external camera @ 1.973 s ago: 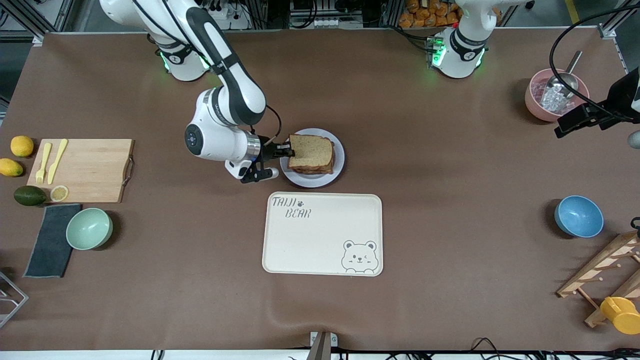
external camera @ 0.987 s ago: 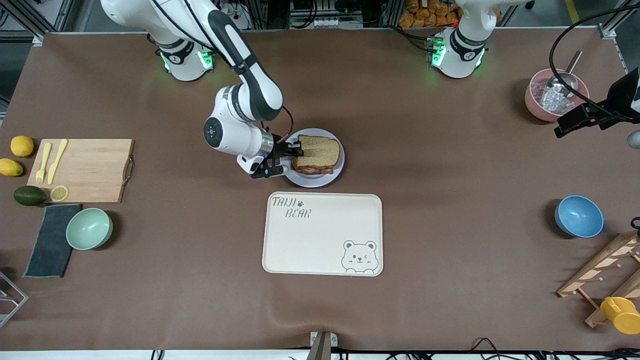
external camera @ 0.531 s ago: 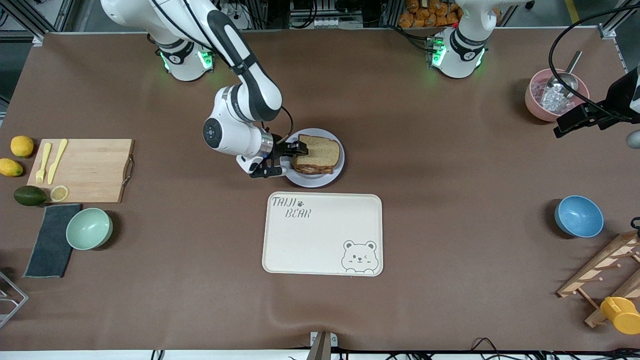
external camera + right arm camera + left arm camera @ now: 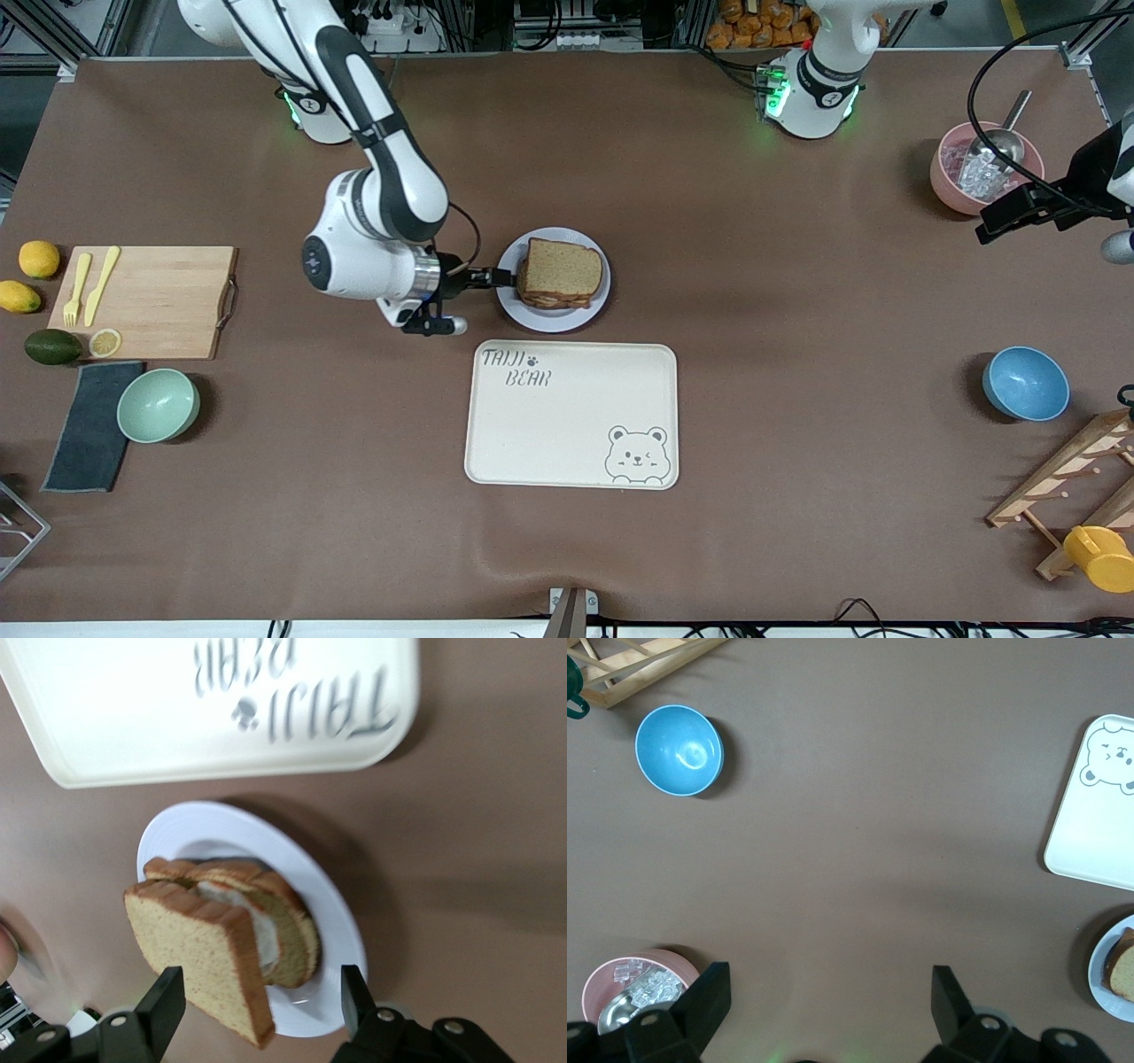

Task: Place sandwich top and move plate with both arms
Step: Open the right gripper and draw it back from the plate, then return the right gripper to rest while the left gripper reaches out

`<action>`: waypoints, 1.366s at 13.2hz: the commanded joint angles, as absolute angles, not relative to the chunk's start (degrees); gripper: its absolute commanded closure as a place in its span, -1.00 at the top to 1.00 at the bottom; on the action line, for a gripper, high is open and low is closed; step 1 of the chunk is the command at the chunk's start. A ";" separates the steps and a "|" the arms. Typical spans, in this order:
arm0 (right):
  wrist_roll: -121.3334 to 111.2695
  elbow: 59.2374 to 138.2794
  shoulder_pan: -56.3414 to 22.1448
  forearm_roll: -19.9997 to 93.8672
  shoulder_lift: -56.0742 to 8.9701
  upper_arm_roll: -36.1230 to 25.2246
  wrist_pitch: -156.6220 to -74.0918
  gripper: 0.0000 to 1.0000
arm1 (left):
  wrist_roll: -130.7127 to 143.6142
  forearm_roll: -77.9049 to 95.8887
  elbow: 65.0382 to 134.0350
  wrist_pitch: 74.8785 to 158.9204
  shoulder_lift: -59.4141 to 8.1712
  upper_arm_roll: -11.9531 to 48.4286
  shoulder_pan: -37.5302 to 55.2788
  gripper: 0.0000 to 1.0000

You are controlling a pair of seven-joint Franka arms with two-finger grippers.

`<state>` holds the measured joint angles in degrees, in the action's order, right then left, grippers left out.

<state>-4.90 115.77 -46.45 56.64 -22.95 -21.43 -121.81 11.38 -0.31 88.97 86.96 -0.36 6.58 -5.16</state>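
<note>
- Three views give us different parts of one table: only the front view takes in the whole brown mat, both arms, and the clutter at each end.
- We see the sandwich top (image 4: 561, 266), a flat slice of speckled light-brown bread with a darker crust, lying on the stack on the plate (image 4: 555, 320), just above centre of the front view.
- We find the right gripper (image 4: 498, 278) at the plate's rim on the side toward the right arm's end of the table, its black fingers parted and holding nothing.
- Only the right wrist view shows us the layers: the sandwich top (image 4: 197, 964) sits a little askew over a lower slice, with a pale filling between them, and overhangs the plate (image 4: 330, 906), which is smooth, round and glossy white.
- Both black fingers stand at the lower corners of that picture, well apart, with the bread between them but untouched.
- We see the tray (image 4: 571, 415) nearer the camera than the plate, a cream rounded rectangle with a printed bear.
- We find the left gripper (image 4: 1019, 213) waiting at the right edge of the front view, over the mat by the pink bowl (image 4: 959, 187).
- Its wrist view shows its fingers (image 4: 702, 1005) spread wide and empty, the blue bowl (image 4: 679, 750) at upper left, and a sliver of plate at the right edge.
</note>
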 commanded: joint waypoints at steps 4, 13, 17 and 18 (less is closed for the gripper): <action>-4.13 110.31 -46.06 46.16 -22.15 -32.94 -108.83 0.62 | 11.87 1.84 90.17 86.92 -0.79 6.94 -5.36 1.00; -4.92 100.29 -35.89 30.95 -21.89 -37.90 -98.00 1.00 | 10.29 12.82 94.20 90.16 -5.89 6.86 -6.24 1.00; -5.71 94.41 -18.50 16.82 -18.90 -22.54 -96.95 1.00 | 8.09 15.20 98.61 93.42 -5.62 6.94 -5.80 1.00; -7.28 92.92 -14.63 14.87 -18.55 -19.37 -95.20 1.00 | 7.56 15.73 99.92 94.73 -5.36 7.03 -5.80 1.00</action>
